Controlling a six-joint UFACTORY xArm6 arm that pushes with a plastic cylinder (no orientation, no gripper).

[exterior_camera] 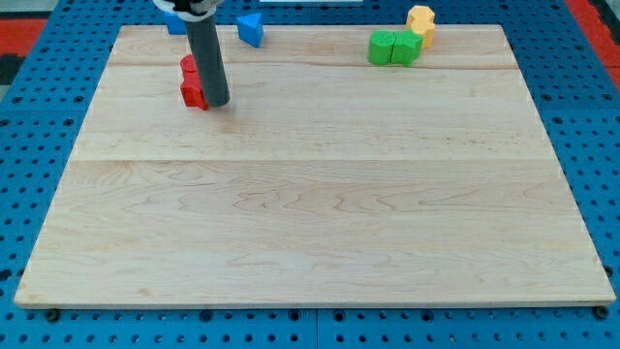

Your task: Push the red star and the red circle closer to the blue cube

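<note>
Two red blocks sit close together at the upper left of the wooden board (310, 194): one red block (189, 66), its shape unclear, behind the rod, and another red block (193, 94), roughly star-shaped, just below it. My tip (217, 103) rests right beside the lower red block, on its right, seemingly touching it. A blue cube (175, 22) stands at the board's top edge, partly hidden by the rod's upper part, just above the red blocks. A blue triangular block (251, 29) lies to its right.
Two green blocks (382, 47) (406, 47) sit side by side at the top right, with a yellow block (420, 20) touching them from above. A blue pegboard surface (29, 145) surrounds the board.
</note>
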